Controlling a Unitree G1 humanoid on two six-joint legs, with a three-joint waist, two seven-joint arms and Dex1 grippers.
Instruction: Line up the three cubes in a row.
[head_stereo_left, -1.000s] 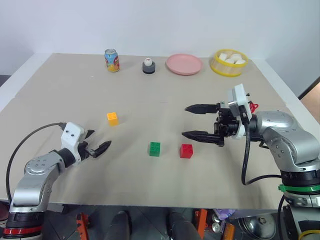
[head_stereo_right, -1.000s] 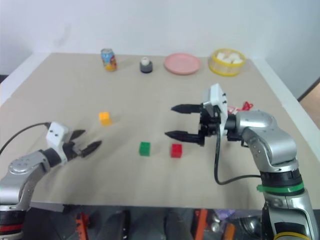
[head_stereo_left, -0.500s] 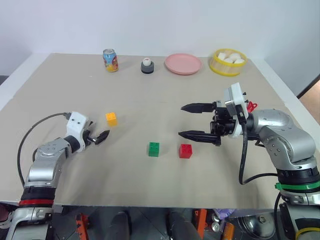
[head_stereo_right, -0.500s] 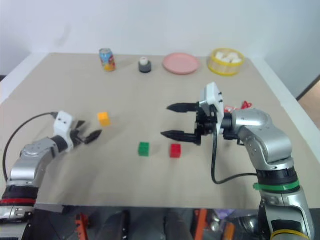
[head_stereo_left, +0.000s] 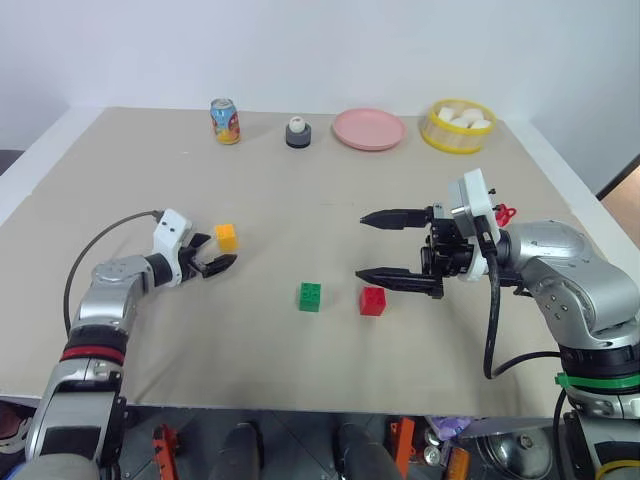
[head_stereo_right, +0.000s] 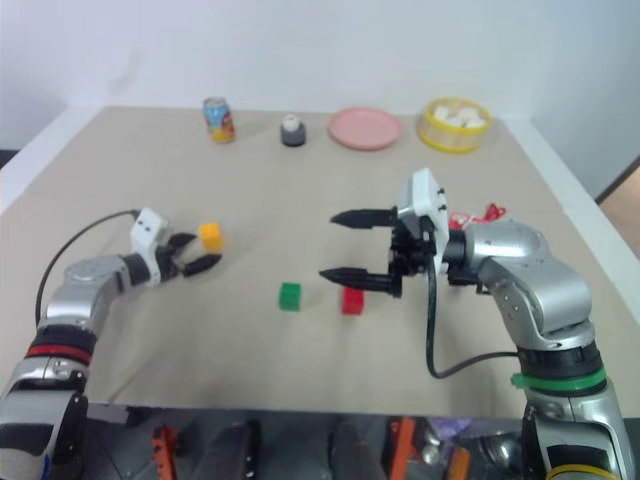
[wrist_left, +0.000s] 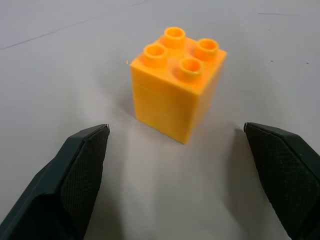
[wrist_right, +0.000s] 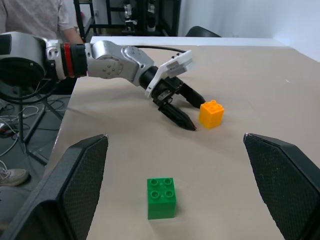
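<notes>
The yellow-orange cube (head_stereo_left: 226, 237) stands on the tan table's left side. My left gripper (head_stereo_left: 216, 254) is open just short of it, its fingers (wrist_left: 85, 160) spread wider than the cube (wrist_left: 175, 95) and not touching it. Near the table's middle sit the green cube (head_stereo_left: 310, 296) and, close on its right, the red cube (head_stereo_left: 373, 300). My right gripper (head_stereo_left: 360, 248) hangs open above the table, pointing left, with its lower fingertip over the red cube. Nothing is held in either gripper.
Along the far edge stand a drink can (head_stereo_left: 224, 121), a small snowman toy (head_stereo_left: 297, 132), a pink plate (head_stereo_left: 369, 129) and a yellow bowl (head_stereo_left: 457, 125) of white pieces. A person (wrist_right: 35, 15) stands beyond the table's left side.
My left gripper has moved forward and right, up to the yellow-orange cube, staying open. The right gripper and all three cubes have kept their places.
</notes>
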